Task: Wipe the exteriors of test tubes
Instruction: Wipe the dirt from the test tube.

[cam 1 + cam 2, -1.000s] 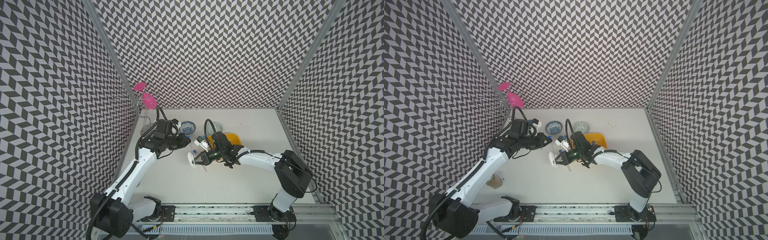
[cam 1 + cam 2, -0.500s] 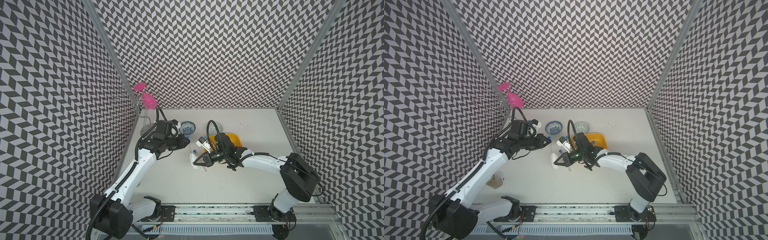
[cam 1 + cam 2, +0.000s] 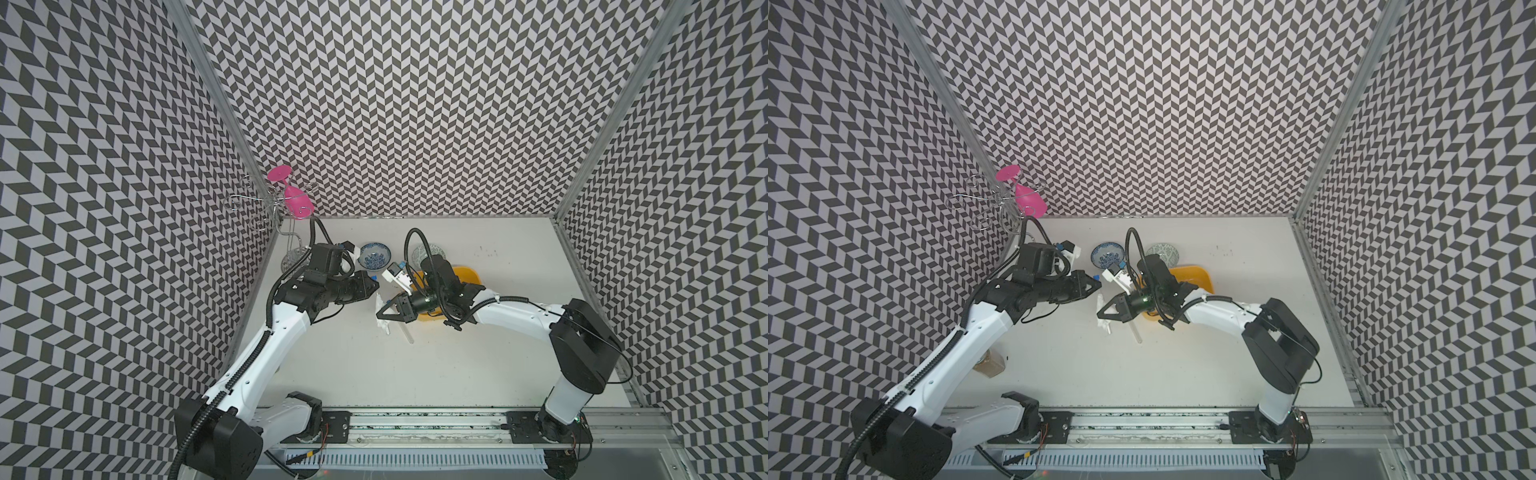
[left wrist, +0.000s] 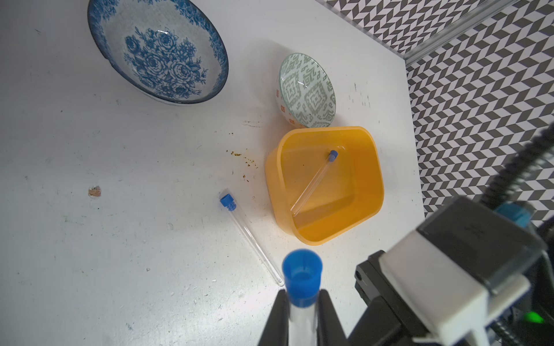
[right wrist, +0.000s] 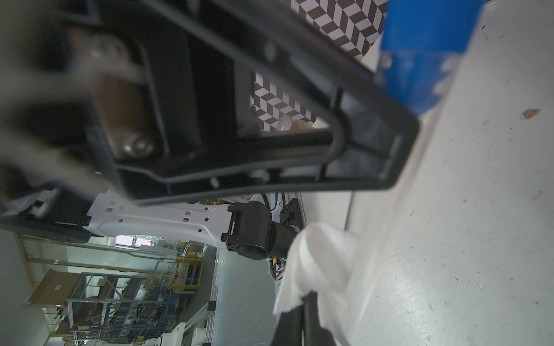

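My left gripper [image 4: 302,313] is shut on a clear test tube just below its blue cap [image 4: 302,275]. In both top views this gripper [image 3: 376,286] hangs over the table's middle left. My right gripper [image 5: 302,316] is shut on a white tissue [image 5: 323,260], and the tissue lies against that held tube's shaft. From above, the right gripper [image 3: 380,312] sits just in front of the left one, tips almost meeting. A second test tube [image 4: 250,238] lies flat on the table beside the yellow bin [image 4: 371,179]. A third test tube [image 4: 314,182] rests inside the bin.
A blue floral bowl [image 3: 375,256] and a green patterned bowl [image 3: 432,250] stand behind the grippers. A wire rack with a pink glass [image 3: 296,200] occupies the back left corner. A brown jar [image 3: 990,363] stands by the left wall. Patterned walls enclose three sides.
My right gripper has shifted slightly leftward with the tissue along the held tube, and its elbow has swung. The left arm's elbow has shifted slightly, while its gripper has barely moved.
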`<state>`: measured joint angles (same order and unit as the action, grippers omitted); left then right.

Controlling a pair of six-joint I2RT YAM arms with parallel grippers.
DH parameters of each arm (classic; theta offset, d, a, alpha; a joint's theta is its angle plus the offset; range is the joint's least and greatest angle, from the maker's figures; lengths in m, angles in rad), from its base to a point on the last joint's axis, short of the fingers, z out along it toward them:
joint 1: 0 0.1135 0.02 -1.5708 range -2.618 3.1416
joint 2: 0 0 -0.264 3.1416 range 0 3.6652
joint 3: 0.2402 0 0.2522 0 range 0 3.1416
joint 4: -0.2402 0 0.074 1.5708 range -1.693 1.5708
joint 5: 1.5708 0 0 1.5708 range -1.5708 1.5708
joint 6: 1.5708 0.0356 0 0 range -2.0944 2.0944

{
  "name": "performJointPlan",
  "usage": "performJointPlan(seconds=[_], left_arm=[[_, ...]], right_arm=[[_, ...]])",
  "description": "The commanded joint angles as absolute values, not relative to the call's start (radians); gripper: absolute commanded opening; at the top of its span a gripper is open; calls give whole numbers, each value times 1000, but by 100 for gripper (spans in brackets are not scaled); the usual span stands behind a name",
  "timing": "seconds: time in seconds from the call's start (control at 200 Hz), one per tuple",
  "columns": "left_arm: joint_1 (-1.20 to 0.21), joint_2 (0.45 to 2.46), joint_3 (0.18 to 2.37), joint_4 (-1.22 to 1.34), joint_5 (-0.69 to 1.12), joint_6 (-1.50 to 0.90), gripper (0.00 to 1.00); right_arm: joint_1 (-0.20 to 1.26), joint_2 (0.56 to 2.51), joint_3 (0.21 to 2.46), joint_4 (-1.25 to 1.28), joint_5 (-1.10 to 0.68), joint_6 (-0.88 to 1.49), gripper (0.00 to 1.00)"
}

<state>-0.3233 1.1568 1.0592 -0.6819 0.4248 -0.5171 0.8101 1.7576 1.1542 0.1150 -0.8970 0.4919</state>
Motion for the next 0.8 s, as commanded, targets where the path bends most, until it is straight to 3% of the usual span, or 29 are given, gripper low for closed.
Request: performJointPlan(seconds=[0.0,0.421,0.796], left_arm=[[-333,1129,1057,-689,459,-530,15],[-339,1115,1047,-707,442,-523,15],[-339,1135,1064,-727,389,-502,15]], right_arm=[[794,1795,1195,150,-905,468,0],[753,1873,1369,44,-920,403,0],[744,1757,1269,30,-899,406,0]])
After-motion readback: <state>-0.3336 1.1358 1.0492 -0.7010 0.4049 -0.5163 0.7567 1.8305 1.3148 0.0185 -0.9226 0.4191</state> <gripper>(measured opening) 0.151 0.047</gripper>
